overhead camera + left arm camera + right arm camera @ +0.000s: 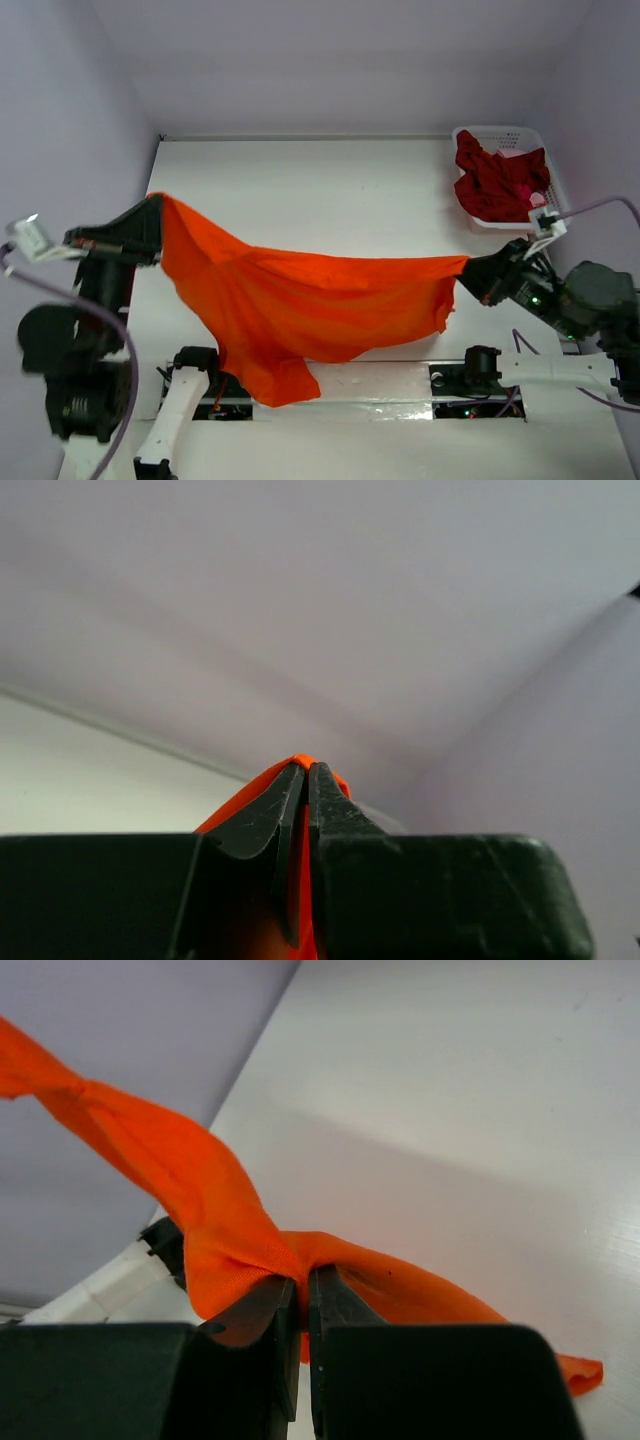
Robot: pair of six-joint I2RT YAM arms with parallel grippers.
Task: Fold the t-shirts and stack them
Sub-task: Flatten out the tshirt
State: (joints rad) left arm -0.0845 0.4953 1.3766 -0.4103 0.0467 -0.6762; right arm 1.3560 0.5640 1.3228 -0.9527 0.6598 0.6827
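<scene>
While left gripper and right gripper each pinch the orange t-shirt stretched aloft, spreading step; next likely lay it flat on table

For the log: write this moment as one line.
left gripper: shut on orange t-shirt | right gripper: shut on orange t-shirt | red t-shirt: in basket
</scene>
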